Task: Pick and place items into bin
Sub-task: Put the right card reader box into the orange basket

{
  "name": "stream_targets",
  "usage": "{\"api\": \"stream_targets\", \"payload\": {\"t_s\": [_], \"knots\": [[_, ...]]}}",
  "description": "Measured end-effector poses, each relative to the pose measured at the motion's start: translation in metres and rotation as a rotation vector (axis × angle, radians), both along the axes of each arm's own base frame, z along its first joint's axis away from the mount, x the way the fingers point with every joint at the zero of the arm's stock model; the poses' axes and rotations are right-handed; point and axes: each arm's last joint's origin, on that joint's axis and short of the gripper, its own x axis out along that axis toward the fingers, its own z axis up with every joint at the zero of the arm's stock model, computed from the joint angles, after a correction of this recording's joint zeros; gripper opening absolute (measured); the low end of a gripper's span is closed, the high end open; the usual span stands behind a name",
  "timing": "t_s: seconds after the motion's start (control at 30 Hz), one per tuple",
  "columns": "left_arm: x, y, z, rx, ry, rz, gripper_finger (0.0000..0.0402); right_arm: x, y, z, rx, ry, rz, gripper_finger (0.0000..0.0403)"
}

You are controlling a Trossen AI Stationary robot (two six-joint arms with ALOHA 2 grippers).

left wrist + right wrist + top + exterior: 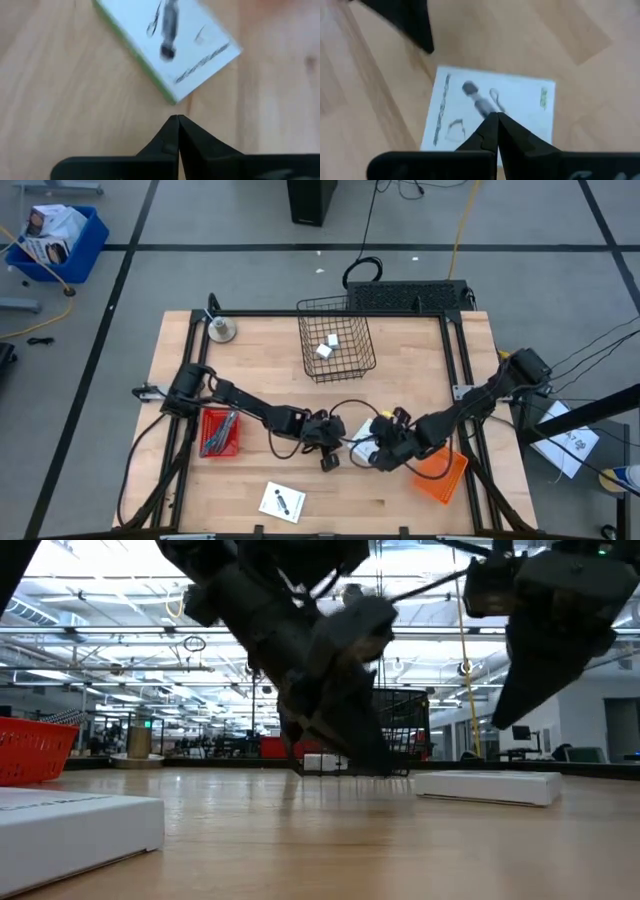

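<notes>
Wooden desk (250,370) fills the lower middle of the high view, with a black wire bin (336,345) at its far middle that already holds two small white blocks (328,346). A red tray (219,432) near the left arm carries a grey metal tool (222,427), and an orange tray (442,471) sits at the right arm's side. Two flat white boxes remain loose on the wood: one box (282,502) near the front edge, and a second box (492,107) lying flat in the middle, between the two arms.

Both arms lean in over that middle box. The left gripper (177,120) hovers just beside one corner with its fingers pressed together on nothing. The right gripper (497,117) hangs directly above the box's printed face, its fingers likewise closed and empty.

The step in hand looks like picking up this middle box. Done well, one gripper would first spread its fingers, since closed tips cannot take a flat box. The box has side walls that fingers can grip, so approaching an edge or corner at a low angle seems wise, perhaps with the other gripper steadying it. Then lift clear and carry it to the wire bin.
</notes>
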Motion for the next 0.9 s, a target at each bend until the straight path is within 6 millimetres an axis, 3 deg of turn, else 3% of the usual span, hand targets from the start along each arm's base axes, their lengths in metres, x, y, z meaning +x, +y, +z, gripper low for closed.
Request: {"api": "stream_targets", "payload": {"t_s": [0.27,0.6,0.9], "knots": [[-0.004,0.011,0.021,0.116,-0.03,0.067,0.0004,-0.009,-0.002,-0.002,0.089,0.095,-0.103,0.0],[0.003,0.05,0.017,0.065,-0.001,0.109,0.0005,-0.012,0.004,-0.005,0.235,0.182,-0.109,0.0],[0.01,0.048,0.0,0.008,-0.006,0.069,0.0005,0.0,0.011,-0.041,0.256,0.291,-0.13,0.0]]}}
